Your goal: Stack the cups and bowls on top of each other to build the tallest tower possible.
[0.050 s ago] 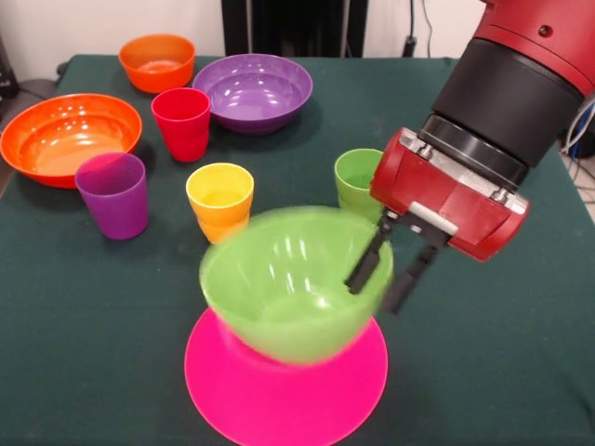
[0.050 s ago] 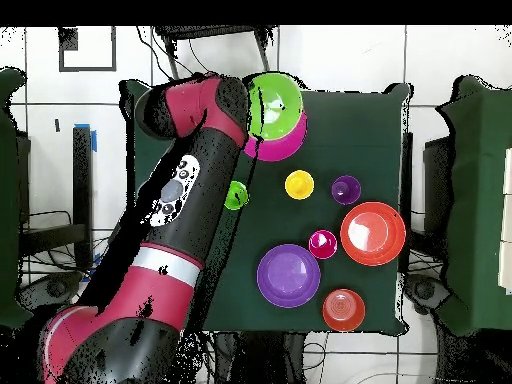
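My gripper [image 1: 374, 295] is shut on the rim of the medium light green bowl [image 1: 288, 288], one finger inside and one outside. The bowl is mouth-up, tilted and blurred, directly over the upturned pink bowl [image 1: 279, 395], which lies at the table's front. I cannot tell whether the two touch. From overhead, the green bowl [image 2: 274, 103] covers most of the pink bowl [image 2: 292, 146], and the arm hides the gripper. The red cup [image 1: 182, 121], purple cup [image 1: 113, 193], yellow cup [image 1: 219, 197] and light green cup [image 1: 355, 181] stand upright and apart behind them.
A large orange bowl [image 1: 65, 135] sits at the left, a small orange bowl [image 1: 156, 60] at the back left, and a purple bowl [image 1: 253, 90] behind the red cup. The green cup stands just behind my wrist. Dark green cloth [image 1: 502, 372] covers the table.
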Robot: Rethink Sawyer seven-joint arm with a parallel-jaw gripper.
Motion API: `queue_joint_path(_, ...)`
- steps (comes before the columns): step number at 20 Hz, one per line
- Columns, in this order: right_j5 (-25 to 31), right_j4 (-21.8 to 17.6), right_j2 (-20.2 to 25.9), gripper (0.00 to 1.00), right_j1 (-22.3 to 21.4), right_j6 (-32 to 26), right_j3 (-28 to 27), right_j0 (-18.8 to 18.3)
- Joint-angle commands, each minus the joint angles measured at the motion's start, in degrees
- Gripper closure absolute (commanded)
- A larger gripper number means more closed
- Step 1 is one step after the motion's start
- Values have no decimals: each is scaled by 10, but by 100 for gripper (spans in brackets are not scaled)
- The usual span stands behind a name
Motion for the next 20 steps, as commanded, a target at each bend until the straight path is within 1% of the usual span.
queue_joint_path(1,1,-8,42,0,5,78,31,9)
queue_joint_path(7,2,-8,40,0,6,79,31,8)
queue_joint_path(11,19,-4,36,0,10,82,24,6)
queue_joint_path(20,16,-1,31,0,15,94,23,7)
